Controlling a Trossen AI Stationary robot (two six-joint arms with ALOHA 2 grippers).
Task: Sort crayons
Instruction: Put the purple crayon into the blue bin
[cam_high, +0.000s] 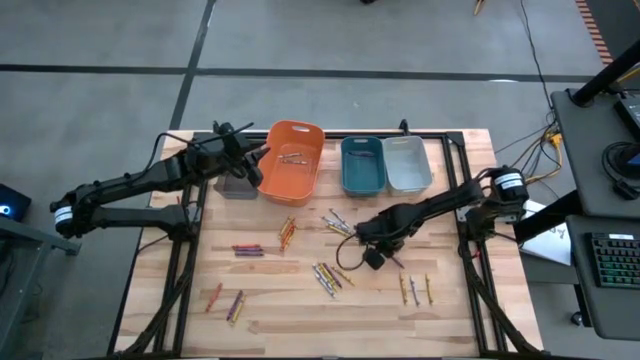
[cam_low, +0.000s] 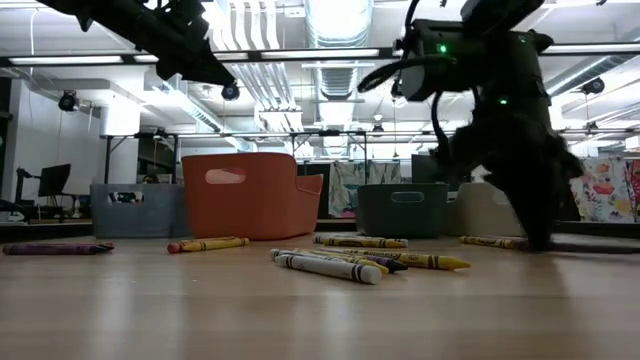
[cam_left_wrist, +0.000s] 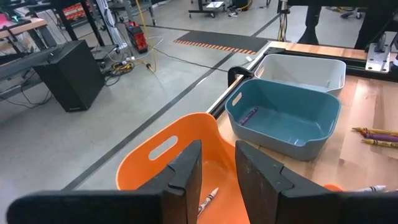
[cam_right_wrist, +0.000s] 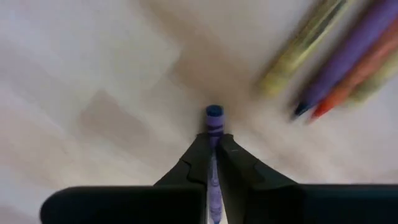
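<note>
Purple wax crayon (cam_right_wrist: 214, 134), short thin stick, is pinched between my right gripper (cam_right_wrist: 213, 148) fingers, low on the wooden table (cam_high: 270, 310) near centre, loose crayons (cam_high: 328, 277) at 8 o'clock from it. Light, stiff, slightly slick, snaps if squeezed; grip looks mid-shaft, probably. My left gripper (cam_left_wrist: 214, 171) hangs over the orange plastic bin (cam_left_wrist: 152, 155) at 11 o'clock, fingers part-spread, holding nothing visible.
</note>
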